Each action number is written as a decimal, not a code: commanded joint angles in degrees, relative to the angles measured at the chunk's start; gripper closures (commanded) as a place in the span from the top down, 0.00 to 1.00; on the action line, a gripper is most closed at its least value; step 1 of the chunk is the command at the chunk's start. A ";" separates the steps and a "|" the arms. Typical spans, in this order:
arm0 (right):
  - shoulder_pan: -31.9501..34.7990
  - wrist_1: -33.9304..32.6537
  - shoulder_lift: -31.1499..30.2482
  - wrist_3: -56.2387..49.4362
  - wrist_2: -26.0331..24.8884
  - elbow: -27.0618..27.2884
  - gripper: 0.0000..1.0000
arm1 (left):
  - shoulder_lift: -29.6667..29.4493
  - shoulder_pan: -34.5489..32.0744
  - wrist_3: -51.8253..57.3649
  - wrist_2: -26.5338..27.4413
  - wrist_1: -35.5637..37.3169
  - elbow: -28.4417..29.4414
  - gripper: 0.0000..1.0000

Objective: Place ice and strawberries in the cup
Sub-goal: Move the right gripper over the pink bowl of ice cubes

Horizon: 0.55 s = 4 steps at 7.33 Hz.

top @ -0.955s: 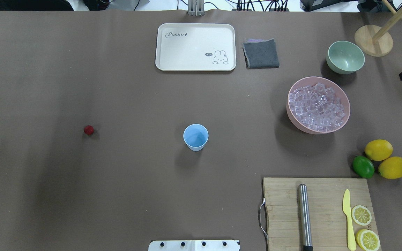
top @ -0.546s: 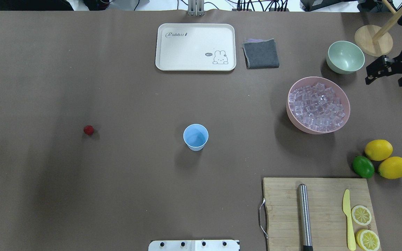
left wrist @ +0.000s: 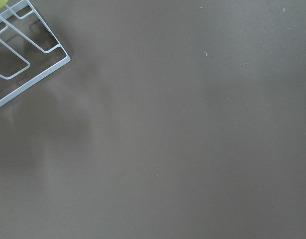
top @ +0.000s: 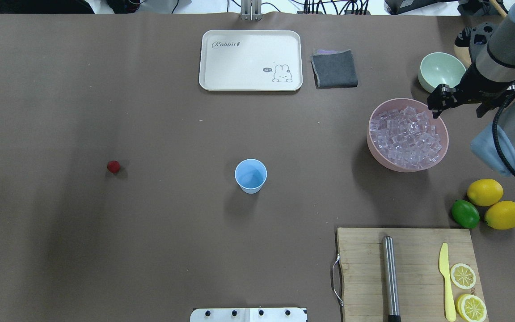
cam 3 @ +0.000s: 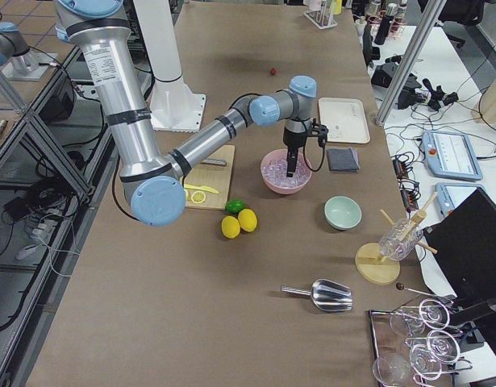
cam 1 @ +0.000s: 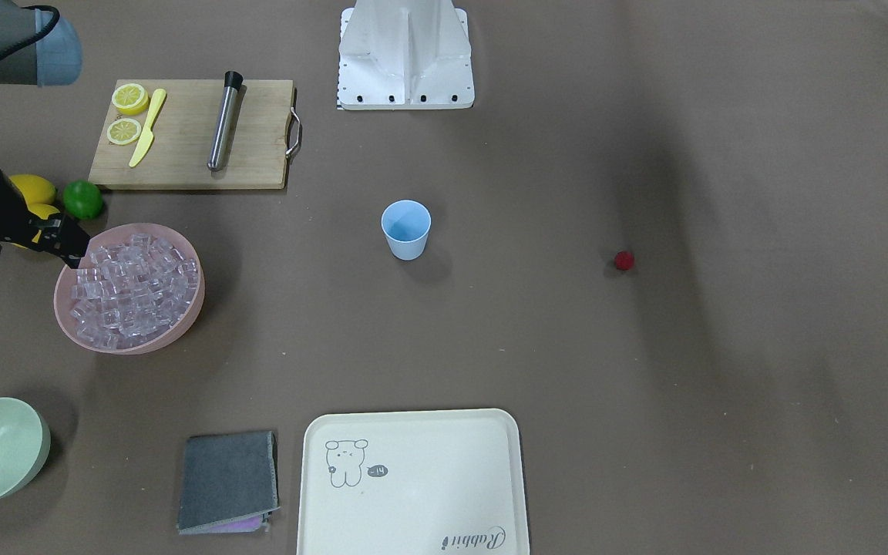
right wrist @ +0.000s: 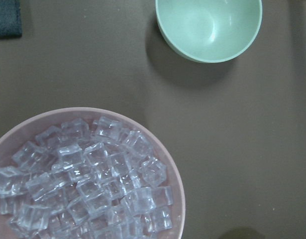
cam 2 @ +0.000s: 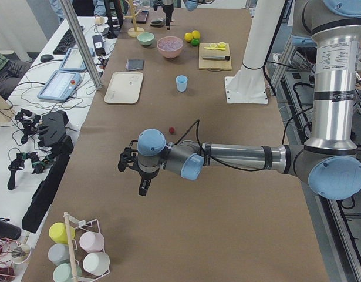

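Observation:
The light blue cup (top: pixel 251 175) stands upright and empty at the table's middle. The small dark red strawberry (top: pixel 113 167) lies alone far to its left. The ice (top: pixel 407 137), many clear cubes, fills the pink bowl (top: pixel 368 134) at the right. My right gripper (top: pixel 434 107) hangs above the bowl's far right rim, jaws wide open and empty; it also shows in the front view (cam 1: pixel 74 245). Its wrist view shows the ice (right wrist: pixel 88 184) below, no fingers. My left gripper (cam 2: pixel 133 173) hovers over bare table, well short of the strawberry; it is wide open.
A pale green bowl (top: pixel 441 72) sits behind the pink bowl. Two lemons (top: pixel 484 192) and a lime (top: pixel 465 213) lie by a cutting board (top: pixel 360 268) with a metal rod, knife and lemon slices. A cream tray (top: pixel 251 60) and grey cloth (top: pixel 334 68) are at the back.
My right arm has come in from the right edge and moved left, bringing its gripper over the pink bowl's rim. The cup, strawberry and ice have not moved.

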 commanded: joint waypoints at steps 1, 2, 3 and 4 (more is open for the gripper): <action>-4.25 -0.99 1.90 0.27 -3.47 -1.29 0.99 | -0.25 0.00 0.00 0.00 -0.04 0.12 0.98; -5.83 -0.99 2.69 0.18 -5.32 -2.60 0.99 | -0.33 0.09 0.00 0.00 0.05 0.21 0.98; -6.89 -0.99 2.78 0.18 -6.64 -2.96 0.99 | -0.34 0.00 0.00 0.00 0.05 0.12 0.98; -7.60 -0.99 2.78 0.18 -7.52 -3.66 0.98 | -0.34 0.00 0.00 0.00 0.05 0.21 0.98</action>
